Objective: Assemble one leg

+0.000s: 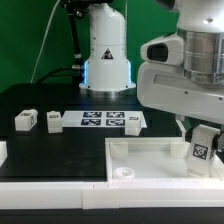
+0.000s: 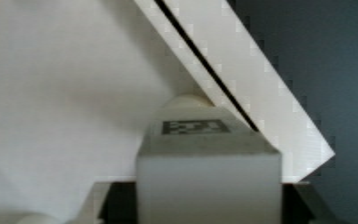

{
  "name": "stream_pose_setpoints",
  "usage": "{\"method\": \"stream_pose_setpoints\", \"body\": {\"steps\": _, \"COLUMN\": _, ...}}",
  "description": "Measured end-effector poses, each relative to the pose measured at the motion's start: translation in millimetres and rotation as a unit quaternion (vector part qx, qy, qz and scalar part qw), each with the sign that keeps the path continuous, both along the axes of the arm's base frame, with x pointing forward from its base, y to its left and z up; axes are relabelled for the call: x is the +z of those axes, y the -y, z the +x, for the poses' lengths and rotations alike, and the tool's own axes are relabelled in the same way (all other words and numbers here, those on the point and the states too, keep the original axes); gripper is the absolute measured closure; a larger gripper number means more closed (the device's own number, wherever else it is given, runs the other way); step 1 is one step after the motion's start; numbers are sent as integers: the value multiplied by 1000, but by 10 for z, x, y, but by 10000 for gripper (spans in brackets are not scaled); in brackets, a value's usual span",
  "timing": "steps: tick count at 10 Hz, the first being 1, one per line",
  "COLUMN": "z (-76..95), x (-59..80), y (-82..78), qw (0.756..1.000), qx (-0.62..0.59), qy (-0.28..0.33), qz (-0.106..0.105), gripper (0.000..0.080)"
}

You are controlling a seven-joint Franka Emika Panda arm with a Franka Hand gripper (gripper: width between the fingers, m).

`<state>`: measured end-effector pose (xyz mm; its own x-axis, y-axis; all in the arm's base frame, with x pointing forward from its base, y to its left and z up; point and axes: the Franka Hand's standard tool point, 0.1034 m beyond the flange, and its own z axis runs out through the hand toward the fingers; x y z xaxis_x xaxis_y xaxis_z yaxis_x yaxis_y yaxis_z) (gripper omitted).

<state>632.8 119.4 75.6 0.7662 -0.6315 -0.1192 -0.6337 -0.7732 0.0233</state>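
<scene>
Holding the leg tight between its two fingers, the gripper hangs over the big white tabletop at the exterior view's right. The leg leans a little to the right inside the rim, near a corner, with its black-and-white tag facing the camera, but I cannot tell if its bottom touches the tabletop. Well apart from it, on the black table at the exterior view's left, a second leg and a third leg sit side by side, just beside the marker board.
</scene>
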Motion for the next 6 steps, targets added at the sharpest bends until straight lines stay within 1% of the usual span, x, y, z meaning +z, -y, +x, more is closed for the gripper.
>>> {"method": "stream_pose_setpoints", "body": {"steps": 1, "z": -2, "x": 0, "y": -20, "qw": 996, "qx": -86, "qy": -5, "qz": -9, "gripper": 506}}
{"method": "stream_pose_setpoints", "body": {"steps": 2, "z": -2, "x": 2, "y": -28, "qw": 992, "qx": -128, "qy": -7, "qz": -13, "gripper": 506}}
{"method": "stream_pose_setpoints", "body": {"steps": 3, "z": -1, "x": 3, "y": -26, "qw": 989, "qx": -146, "qy": -8, "qz": -14, "gripper": 502}}
{"method": "stream_pose_setpoints", "body": {"steps": 5, "z": -5, "x": 1, "y": -42, "qw": 994, "qx": -112, "qy": -7, "qz": -8, "gripper": 502}}
{"method": "stream_pose_setpoints", "body": {"steps": 6, "z": -8, "x": 3, "y": -52, "qw": 998, "qx": -56, "qy": -3, "qz": -6, "gripper": 275}}
